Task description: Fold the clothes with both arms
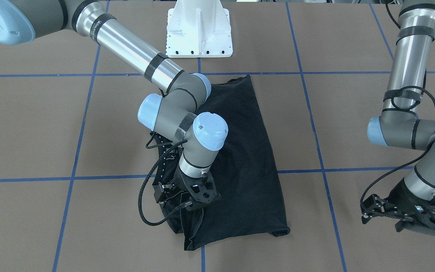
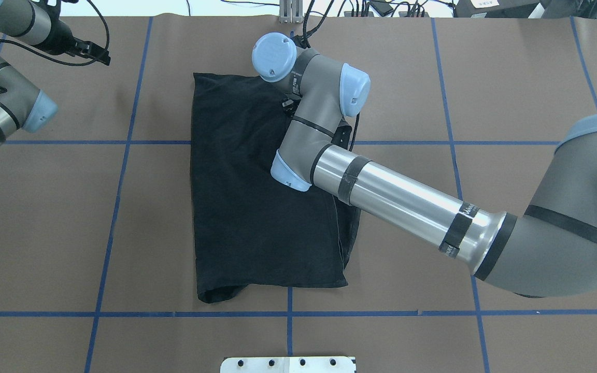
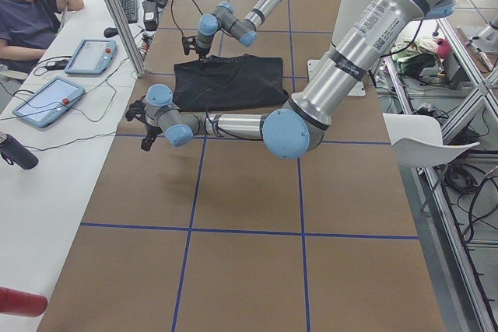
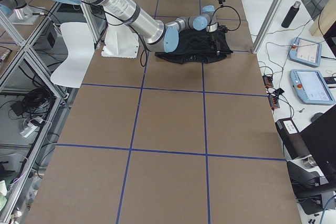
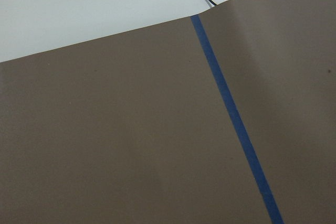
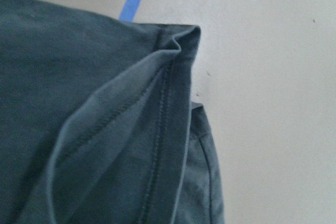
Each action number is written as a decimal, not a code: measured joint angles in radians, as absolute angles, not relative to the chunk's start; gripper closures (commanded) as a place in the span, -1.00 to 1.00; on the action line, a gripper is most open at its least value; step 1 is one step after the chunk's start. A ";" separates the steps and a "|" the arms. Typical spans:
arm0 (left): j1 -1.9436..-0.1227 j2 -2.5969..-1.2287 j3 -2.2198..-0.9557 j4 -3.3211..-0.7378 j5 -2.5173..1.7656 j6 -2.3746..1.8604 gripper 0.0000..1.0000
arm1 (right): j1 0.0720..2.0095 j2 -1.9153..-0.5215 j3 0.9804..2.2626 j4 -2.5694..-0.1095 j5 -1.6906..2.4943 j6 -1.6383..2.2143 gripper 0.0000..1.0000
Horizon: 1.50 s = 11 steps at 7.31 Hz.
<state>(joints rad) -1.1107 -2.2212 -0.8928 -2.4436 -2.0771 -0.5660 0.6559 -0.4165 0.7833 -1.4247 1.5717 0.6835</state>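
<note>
Counter (image 2: 44, 207): brown, ruled into squares by blue tape lines (image 2: 122, 155).
Right arm (image 2: 397, 199): reaches in across the middle of the counter, its wrist bent down over the garment.
Left arm (image 1: 410, 68): well off to the robot's left, over bare counter.
T-shirt (image 2: 246, 207): black, lying mid-counter as a long, folded rectangle; no print shows, and the edge on the robot's right is doubled and a little uneven.
Step in hand: probably taking the far corner for the next fold. It would go best by pinching every layer at the hem corner (image 6: 178, 40) and bringing the other arm to the matching corner, so the edge lifts level (one corner alone would skew it).
Right hand (image 1: 198, 198): low over that corner. Its fingertips are wide apart, but I cannot tell whether they touch cloth.
Left hand (image 1: 406, 218): holds nothing; it is wide open.
</note>
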 measured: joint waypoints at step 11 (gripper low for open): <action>-0.867 -1.942 -1.449 -2.438 -2.104 -1.086 -1.00 | 0.560 -1.133 1.799 -1.448 1.754 1.141 -0.99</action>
